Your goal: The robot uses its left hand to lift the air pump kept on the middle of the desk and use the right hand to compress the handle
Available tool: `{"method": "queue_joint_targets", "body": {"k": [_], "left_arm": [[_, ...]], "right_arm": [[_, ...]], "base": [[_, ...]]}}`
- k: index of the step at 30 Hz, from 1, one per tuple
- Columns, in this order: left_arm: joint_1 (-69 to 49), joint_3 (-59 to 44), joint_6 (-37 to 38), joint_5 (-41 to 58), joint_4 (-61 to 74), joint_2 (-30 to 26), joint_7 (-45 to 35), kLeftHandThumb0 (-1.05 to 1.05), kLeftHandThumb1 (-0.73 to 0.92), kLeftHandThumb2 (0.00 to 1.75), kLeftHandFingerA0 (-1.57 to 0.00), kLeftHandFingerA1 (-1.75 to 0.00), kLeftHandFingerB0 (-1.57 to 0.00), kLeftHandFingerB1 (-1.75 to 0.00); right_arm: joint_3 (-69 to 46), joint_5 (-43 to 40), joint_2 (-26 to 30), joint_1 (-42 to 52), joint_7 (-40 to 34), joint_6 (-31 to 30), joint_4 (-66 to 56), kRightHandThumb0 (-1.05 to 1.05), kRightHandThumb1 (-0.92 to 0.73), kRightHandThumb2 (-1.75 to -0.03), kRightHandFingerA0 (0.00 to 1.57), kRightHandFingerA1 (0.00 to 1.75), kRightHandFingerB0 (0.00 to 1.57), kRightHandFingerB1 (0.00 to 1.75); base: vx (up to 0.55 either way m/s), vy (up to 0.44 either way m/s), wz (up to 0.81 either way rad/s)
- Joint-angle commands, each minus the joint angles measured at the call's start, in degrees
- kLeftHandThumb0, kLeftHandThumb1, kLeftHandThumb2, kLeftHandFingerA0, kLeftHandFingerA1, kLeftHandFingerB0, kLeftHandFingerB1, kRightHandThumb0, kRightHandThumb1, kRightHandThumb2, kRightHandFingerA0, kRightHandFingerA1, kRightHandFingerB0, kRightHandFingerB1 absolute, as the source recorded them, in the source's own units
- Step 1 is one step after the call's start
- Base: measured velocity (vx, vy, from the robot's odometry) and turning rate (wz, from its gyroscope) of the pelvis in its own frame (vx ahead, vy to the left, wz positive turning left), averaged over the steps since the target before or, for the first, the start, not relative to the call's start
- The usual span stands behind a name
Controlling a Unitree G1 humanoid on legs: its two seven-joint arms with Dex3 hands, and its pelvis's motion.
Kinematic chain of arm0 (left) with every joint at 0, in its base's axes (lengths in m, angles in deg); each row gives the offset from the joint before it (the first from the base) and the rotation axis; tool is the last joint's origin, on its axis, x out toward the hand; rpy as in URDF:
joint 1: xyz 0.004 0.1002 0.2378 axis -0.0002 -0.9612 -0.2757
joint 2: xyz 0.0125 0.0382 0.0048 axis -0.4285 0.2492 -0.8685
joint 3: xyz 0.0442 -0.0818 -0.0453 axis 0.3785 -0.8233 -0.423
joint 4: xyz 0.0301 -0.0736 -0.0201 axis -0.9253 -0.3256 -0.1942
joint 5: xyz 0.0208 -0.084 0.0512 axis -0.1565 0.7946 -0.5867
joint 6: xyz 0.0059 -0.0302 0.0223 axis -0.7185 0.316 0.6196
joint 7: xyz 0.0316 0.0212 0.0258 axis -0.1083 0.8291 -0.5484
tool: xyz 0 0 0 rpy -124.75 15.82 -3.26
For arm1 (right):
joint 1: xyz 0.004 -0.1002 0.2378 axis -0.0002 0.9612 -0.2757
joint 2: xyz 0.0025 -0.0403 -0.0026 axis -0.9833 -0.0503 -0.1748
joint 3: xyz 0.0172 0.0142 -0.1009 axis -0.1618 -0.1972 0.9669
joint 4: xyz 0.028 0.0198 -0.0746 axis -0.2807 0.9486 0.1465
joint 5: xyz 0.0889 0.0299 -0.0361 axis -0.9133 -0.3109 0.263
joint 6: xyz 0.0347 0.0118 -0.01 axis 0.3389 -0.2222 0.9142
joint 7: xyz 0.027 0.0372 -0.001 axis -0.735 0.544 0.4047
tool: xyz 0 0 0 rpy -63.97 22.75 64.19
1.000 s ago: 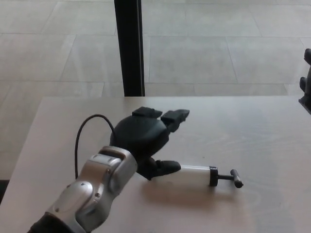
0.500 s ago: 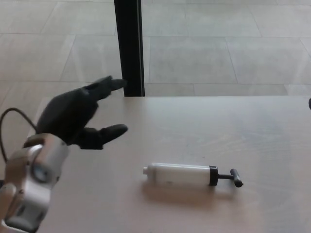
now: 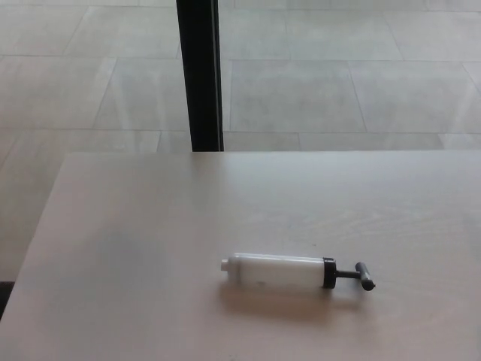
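The air pump (image 3: 278,271) lies flat on the pale wooden desk (image 3: 150,226), a little right of centre toward the near edge. Its white barrel points left, and the black collar and short black T-handle (image 3: 364,276) stick out to the right, pushed mostly in. Nothing touches it. Neither of my hands nor any part of my arms shows in the head view.
A black upright post (image 3: 199,75) stands just behind the desk's far edge, left of centre. Beyond it lies a pale tiled floor (image 3: 338,75). The desk's left edge runs diagonally down the picture's left side.
My left hand, which was over the pump's left end a second ago, drew back to the left and has left the picture. The pump stays where it lay.
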Motion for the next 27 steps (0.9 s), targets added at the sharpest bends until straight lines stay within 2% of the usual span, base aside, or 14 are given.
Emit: {"method": "queue_joint_targets", "body": {"k": [1,3,4,5,6,13,15,19,20,21,23,25,26,27], "left_arm": [[-17.4,-34.3,8.7,29.8,-23.6,-3.2,-2.7,-0.50,0.69,0.61,-0.59,-0.56,-0.52,-0.45],[-18.4,-34.8,14.2,30.1,-35.8,-4.1,-1.1,-0.57,0.66,0.60,-0.64,-0.54,-0.58,-0.45],[-18.4,-35.3,14.5,30.5,-37.6,-4.1,-1.0,-0.56,0.65,0.60,-0.67,-0.56,-0.62,-0.47],[-18.5,-36.2,14.7,31.2,-40.3,-4.0,-0.9,-0.57,0.64,0.60,-0.70,-0.59,-0.63,-0.47],[-18.4,-36.4,15.0,31.3,-41.9,-4.1,-0.9,-0.58,0.65,0.60,-0.68,-0.56,-0.62,-0.47],[-18.3,-35.2,15.9,27.8,-50.3,-3.9,6.3,-0.62,0.64,0.59,-0.72,-0.57,-0.71,-0.51],[-18.8,-34.5,15.8,26.9,-50.4,-2.7,7.3,-0.61,0.64,0.59,-0.81,-0.76,-0.79,-0.55],[-18.3,-32.3,13.6,26.3,-52.2,-2.5,0.6,-0.62,0.67,0.61,-0.69,-0.57,-0.61,-0.45],[-17.7,-32.5,11.6,27.3,-52.2,-1.6,-1.2,-0.60,0.65,0.60,-0.70,-0.55,-0.57,-0.45],[-17.5,-31.5,10.2,27.1,-52.4,-0.8,-3.3,-0.62,0.68,0.61,-0.68,-0.52,-0.53,-0.43],[-16.9,-29.6,7.1,26.6,-53.5,0.1,-5.8,-0.66,0.55,0.90,-0.55,-0.61,-0.41,-0.53],[-16.7,-29.0,6.0,26.9,-53.8,0.9,-5.9,-0.65,0.55,0.89,-0.54,-0.60,-0.43,-0.53],[-17.4,-28.8,6.1,27.3,-53.0,1.5,-6.5,-0.63,0.69,0.61,-0.61,-0.52,-0.48,-0.43],[-17.9,-30.0,5.9,29.1,-52.5,1.7,-7.1,-0.64,0.56,0.91,-0.52,-0.62,-0.39,-0.54]], "right_arm": [[-21.5,-4.2,12.5,11.9,0.2,19.0,17.9,-0.75,-0.92,-0.72,0.38,0.68,0.28,0.34],[-24.2,-4.8,14.5,13.4,-0.8,20.1,22.7,-0.71,-0.92,-0.69,0.42,0.59,0.30,0.34],[-24.4,-4.7,14.7,13.6,-1.4,20.3,23.6,-0.67,-0.74,-1.09,0.40,0.63,0.21,0.48],[-24.3,-3.6,15.2,14.5,-3.2,20.9,25.5,-0.70,-0.76,-1.11,0.44,0.63,0.21,0.48],[-24.1,-2.9,15.4,15.1,-4.0,21.5,26.4,-0.69,-0.92,-0.74,0.47,0.51,0.29,0.35],[-27.7,-6.5,10.6,17.8,-3.2,24.7,29.5,-0.76,-0.92,-0.71,0.44,0.58,0.28,0.38],[-27.6,-7.1,8.2,17.1,-4.5,25.1,30.7,-0.80,-0.92,-0.72,0.44,0.56,0.29,0.36],[-27.1,-7.8,4.8,16.1,-4.9,25.0,33.6,-0.76,-0.92,-0.72,0.48,0.66,0.28,0.37],[-26.2,-7.8,3.5,17.0,-3.1,24.7,33.0,-0.75,-0.79,-1.11,0.41,0.64,0.18,0.47],[-25.8,-8.0,2.8,17.3,-2.1,24.2,33.1,-0.73,-0.77,-1.10,0.42,0.64,0.18,0.47],[-26.6,-8.8,2.5,17.7,-1.7,24.8,33.6,-0.76,-0.92,-0.69,0.49,0.60,0.23,0.33],[-26.4,-8.9,3.1,16.7,-1.0,26.6,36.8,-0.75,-0.92,-0.69,0.49,0.59,0.22,0.32],[-26.2,-9.0,3.1,16.7,-0.7,26.0,36.4,-0.73,-0.73,-1.08,0.44,0.63,0.16,0.46],[-25.9,-9.3,2.9,16.2,-0.4,26.1,38.1,-0.75,-0.91,-0.67,0.53,0.57,0.24,0.32]], "base": [[0.00,0.000,0.00],[0.00,0.000,0.00],[0.00,0.000,0.00],[0.00,0.000,0.00],[0.00,0.000,0.00],[0.00,0.000,0.00],[0.00,0.000,0.00],[0.00,0.000,0.00],[0.00,0.000,0.00],[0.00,0.000,0.00],[0.00,0.000,0.00],[0.00,0.000,0.00],[0.00,0.000,0.00],[0.00,0.000,0.00]]}}
